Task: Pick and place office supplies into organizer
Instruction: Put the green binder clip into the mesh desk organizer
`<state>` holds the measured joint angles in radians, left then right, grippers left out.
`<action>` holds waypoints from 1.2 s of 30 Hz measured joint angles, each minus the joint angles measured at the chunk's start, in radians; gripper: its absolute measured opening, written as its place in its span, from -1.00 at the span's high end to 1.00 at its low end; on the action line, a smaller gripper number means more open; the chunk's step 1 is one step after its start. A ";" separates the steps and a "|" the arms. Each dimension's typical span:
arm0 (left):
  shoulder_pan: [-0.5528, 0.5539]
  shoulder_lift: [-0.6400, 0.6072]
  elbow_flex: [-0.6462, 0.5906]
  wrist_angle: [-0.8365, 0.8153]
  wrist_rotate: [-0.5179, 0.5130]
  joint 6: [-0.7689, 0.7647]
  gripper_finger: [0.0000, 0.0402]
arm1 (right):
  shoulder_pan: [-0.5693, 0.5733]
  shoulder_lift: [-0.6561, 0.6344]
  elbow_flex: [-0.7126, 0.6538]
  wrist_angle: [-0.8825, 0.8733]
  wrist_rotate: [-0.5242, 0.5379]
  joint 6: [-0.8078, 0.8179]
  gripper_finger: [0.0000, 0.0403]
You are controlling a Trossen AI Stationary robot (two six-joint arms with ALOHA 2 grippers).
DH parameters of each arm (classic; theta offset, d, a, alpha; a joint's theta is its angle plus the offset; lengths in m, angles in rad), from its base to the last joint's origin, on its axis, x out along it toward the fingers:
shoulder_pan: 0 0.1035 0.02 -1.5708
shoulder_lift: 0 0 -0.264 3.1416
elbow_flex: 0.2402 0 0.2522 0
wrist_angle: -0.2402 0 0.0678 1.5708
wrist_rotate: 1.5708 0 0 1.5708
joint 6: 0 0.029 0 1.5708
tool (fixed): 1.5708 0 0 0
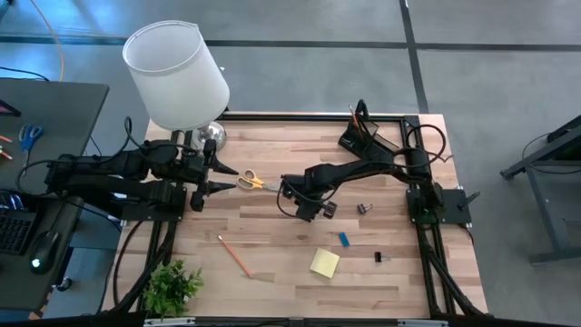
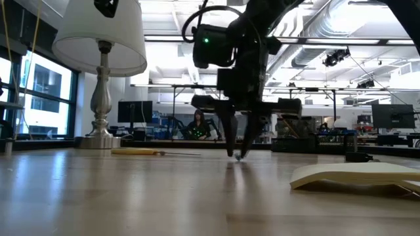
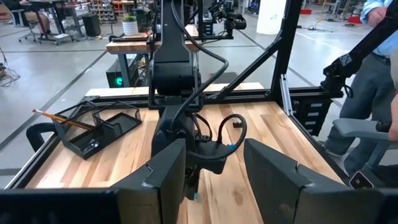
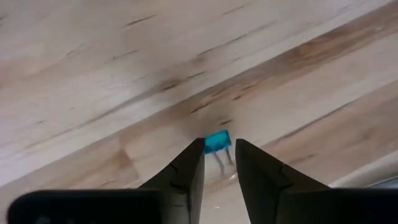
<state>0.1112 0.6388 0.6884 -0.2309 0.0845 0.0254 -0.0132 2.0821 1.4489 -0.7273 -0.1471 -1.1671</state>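
Small blue object at right gripper (image 1: 292, 195)

Right tool (image 1: 309, 212) low mid-table, yellow-handled scissors (image 1: 251, 181) beside, grip unclear

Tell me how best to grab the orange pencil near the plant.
Probably take the orange pencil at mid-shaft, coming straight down from above with the fingers set across its slanted length. It lies flat and thin on the table, with bare wood on both sides.
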 joint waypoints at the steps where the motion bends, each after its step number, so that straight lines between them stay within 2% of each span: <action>1: 0.000 0.000 0.000 -0.001 0.000 0.000 0.23 | 0.003 0.000 -0.013 0.008 0.002 0.000 0.57; 14: 0.000 0.000 0.000 -0.001 0.000 0.000 0.23 | 0.014 0.001 -0.022 0.024 0.017 0.099 0.57; 21: 0.000 0.000 0.000 -0.001 0.000 0.000 0.23 | 0.018 0.001 -0.023 0.027 -0.006 0.239 0.57; 27: 0.000 0.000 0.000 -0.001 0.000 0.000 0.23 | 0.019 0.005 -0.010 0.016 -0.026 0.240 0.56; 32: 0.000 0.000 0.000 -0.001 0.000 0.000 0.23 | 0.027 0.010 0.025 -0.003 -0.120 0.225 0.36; 36: 0.000 0.000 0.000 -0.001 0.000 0.000 0.23 | 0.037 0.009 0.027 0.000 -0.091 0.199 0.13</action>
<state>0.1110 0.6390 0.6884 -0.2321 0.0841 0.0254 0.0242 2.0907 1.4759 -0.7273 -0.2382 -0.9677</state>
